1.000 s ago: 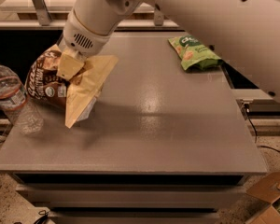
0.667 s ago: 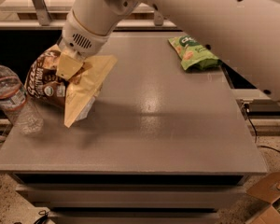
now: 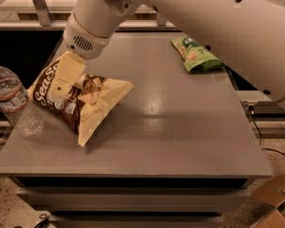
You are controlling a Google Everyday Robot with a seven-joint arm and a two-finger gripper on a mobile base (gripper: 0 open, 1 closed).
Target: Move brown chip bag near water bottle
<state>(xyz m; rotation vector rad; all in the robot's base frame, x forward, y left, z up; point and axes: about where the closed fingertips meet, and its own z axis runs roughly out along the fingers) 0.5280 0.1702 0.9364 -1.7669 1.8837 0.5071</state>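
The bottle stands at the desk's left edge, with the brown bag lying just right of it. The hand sits over the bag's far-left end; it is open and not gripping. A green bag lies far right.

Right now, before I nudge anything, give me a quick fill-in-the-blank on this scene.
1. The water bottle stands ___.
2. The pincer is at the brown chip bag, close to the ___.
3. The other bag, far across the table, is ___.

Missing words: upright; bottle; green.
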